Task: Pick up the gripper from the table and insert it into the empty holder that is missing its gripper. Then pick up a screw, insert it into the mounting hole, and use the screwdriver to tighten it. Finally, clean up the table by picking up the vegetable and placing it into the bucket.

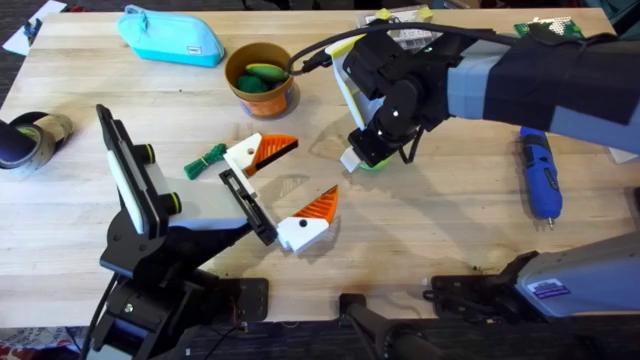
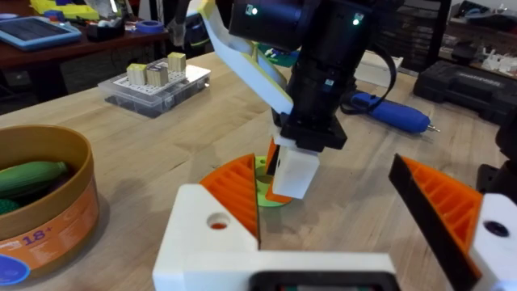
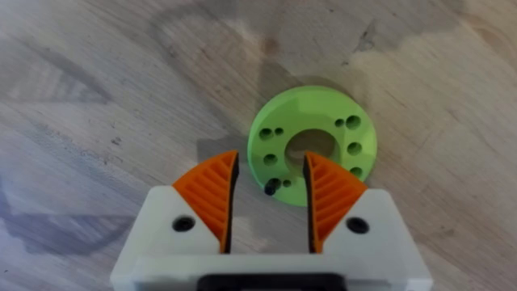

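The left gripper point(image 1: 310, 172) is held sideways above the table, open wide, nothing between its fingers. The white, orange-tipped gripper point(image 1: 256, 152) sits at the far end of its black bar point(image 1: 250, 205); its mounting hole point(image 2: 218, 220) looks empty. The right gripper point(image 1: 365, 158) points down over a lime-green disc point(image 3: 315, 145). It point(image 3: 271, 166) is narrowly open, with a small dark screw point(image 3: 272, 187) on the disc between the orange pads. The dark green vegetable point(image 1: 207, 160) lies beside the left gripper. The orange-brown bucket point(image 1: 262, 82) holds green items. The blue screwdriver point(image 1: 540, 175) lies at the right.
A turquoise pouch point(image 1: 170, 35) lies at the back left and a tape roll point(image 1: 30, 135) at the left edge. A clear parts box point(image 2: 157, 85) stands behind the bucket point(image 2: 40, 202). Bare wood shows in the centre front.
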You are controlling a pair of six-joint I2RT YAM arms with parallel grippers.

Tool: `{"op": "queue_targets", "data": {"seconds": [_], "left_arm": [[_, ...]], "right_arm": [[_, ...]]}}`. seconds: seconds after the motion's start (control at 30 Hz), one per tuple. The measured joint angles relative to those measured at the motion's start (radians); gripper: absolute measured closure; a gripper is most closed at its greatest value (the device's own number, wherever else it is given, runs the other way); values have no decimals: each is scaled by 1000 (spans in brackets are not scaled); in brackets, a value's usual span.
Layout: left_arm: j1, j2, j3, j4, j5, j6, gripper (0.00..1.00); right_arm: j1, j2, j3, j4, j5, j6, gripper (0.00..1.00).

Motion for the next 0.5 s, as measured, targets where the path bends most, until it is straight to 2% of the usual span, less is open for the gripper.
{"op": "queue_targets", "data": {"seconds": [0.17,0.33,0.5], "left_arm": [[0,0,0,2,0,0,13],[0,0,0,2,0,0,13],[0,0,0,2,0,0,13]], "right_arm": [[0,0,0,-17,-1,0,546],[-7,-5,32,-130,0,0,546],[-16,-80,57,-196,0,0,546]]}}
